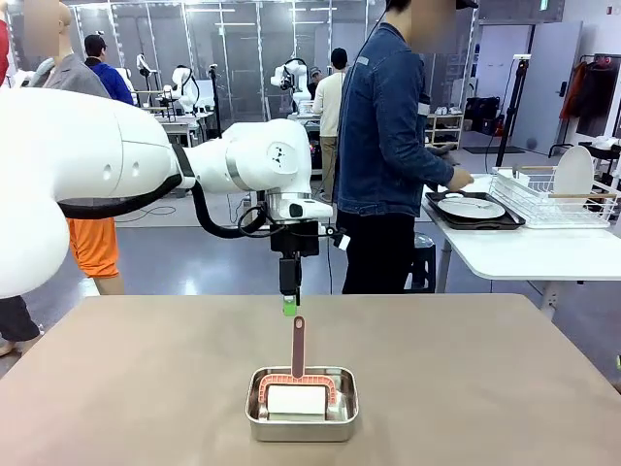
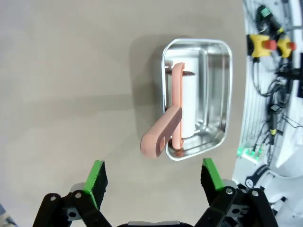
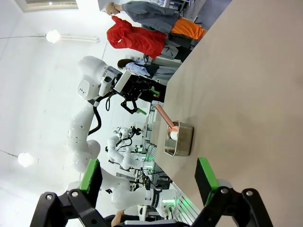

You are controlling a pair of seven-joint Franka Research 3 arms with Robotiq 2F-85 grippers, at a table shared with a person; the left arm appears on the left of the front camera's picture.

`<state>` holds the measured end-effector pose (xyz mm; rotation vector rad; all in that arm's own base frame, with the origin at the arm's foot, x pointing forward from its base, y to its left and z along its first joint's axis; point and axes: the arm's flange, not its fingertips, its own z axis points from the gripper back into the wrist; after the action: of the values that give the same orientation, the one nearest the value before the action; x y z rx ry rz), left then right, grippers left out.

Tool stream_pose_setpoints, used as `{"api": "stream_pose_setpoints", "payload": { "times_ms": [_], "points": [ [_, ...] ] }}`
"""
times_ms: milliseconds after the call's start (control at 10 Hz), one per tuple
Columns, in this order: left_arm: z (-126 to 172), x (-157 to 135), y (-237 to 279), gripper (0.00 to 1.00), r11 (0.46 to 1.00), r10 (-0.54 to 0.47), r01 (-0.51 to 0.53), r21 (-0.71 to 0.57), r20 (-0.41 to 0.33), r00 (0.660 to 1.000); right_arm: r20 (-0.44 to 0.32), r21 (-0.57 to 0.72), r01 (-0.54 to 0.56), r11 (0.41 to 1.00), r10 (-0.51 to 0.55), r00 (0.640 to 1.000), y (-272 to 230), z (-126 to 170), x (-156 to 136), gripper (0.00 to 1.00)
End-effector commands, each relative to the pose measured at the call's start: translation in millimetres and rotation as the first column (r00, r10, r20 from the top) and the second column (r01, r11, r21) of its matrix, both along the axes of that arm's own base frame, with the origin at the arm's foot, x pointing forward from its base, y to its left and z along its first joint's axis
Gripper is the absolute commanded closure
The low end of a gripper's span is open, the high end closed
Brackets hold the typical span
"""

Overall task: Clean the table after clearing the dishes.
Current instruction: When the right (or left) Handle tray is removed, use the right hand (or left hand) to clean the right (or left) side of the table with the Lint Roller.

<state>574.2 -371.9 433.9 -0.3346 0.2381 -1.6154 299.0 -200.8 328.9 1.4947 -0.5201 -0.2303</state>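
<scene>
Front view shows you the left gripper (image 1: 289, 309) hanging over the middle of the table (image 1: 466, 379), fingers pointing down, just above the tip of the pink handle (image 1: 297, 342) of a cleaning roller. That roller lies in a small steel pan (image 1: 344, 413) near the middle of the table's near edge, with its white roll down in the pan and its handle rising over the far rim. In the left wrist view you see the jaws spread wide with nothing between the green pads (image 2: 97, 177). The pan and handle lie beyond them, untouched. Your right gripper (image 3: 149, 177) is also released and empty, well apart from the pan. One of the dishes (image 1: 473, 208), a white plate on a dark tray, sits on the smaller white table (image 1: 524, 252) beyond the far right corner. A person (image 1: 388, 146) in a denim jacket stands there with a hand (image 1: 456, 180) beside it.
</scene>
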Motion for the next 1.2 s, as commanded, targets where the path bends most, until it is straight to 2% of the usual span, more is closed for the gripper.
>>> {"api": "stream_pose_setpoints", "payload": {
  "times_ms": [0,100,700,1100],
  "points": [
    [1,7,-10,0.00,0.999,-0.031,0.030,-0.024,-0.055,0.998,0.007,0.005,0.002,1.000,-0.002,1.000,1,2,-3,0.00],
    [-7,5,-13,0.00,0.999,-0.031,0.029,-0.018,-0.091,0.995,0.007,0.005,0.002,1.000,-0.002,1.000,1,2,-3,0.00],
    [-43,-13,-23,0.00,0.999,-0.030,0.035,0.021,-0.194,0.980,0.007,0.005,0.002,1.000,-0.002,1.000,1,2,-3,0.00],
    [-59,-22,-20,0.00,0.999,-0.023,0.028,0.024,-0.217,0.976,0.007,0.005,0.002,1.000,-0.002,1.000,1,2,-3,0.00]
  ]
}}
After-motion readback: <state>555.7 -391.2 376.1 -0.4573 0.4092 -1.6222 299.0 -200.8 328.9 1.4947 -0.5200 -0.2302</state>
